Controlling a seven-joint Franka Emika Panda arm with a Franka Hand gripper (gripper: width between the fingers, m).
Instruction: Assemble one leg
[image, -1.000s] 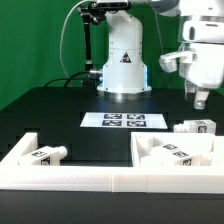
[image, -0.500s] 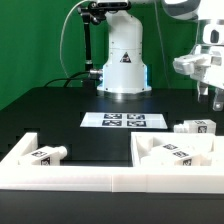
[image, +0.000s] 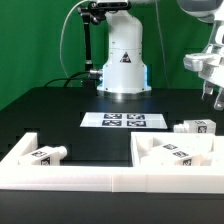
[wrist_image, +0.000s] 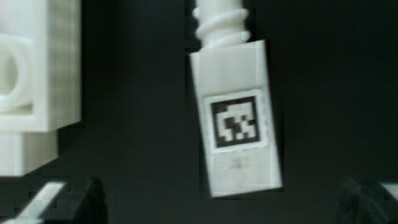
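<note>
White plastic with a black-and-white tag on its side, the leg (image: 197, 126) lies flat on the black table (image: 60, 110) at the exterior view's right, just beside the far edge of the white tray (image: 90, 172). The gripper (image: 212, 90) hangs above it at the upper right edge of that frame, partly cut off. In the wrist view the leg (wrist_image: 233, 112) lies centred ahead of the two dark fingertips (wrist_image: 64, 198), touching neither. They are spread wide with nothing gripped, and the leg's threaded end points away from them. A second leg (image: 48, 153) lies inside the tray at the lower left of the exterior frame. The marker board (image: 122, 120) sits mid-frame before the robot base (image: 123, 60)
</note>
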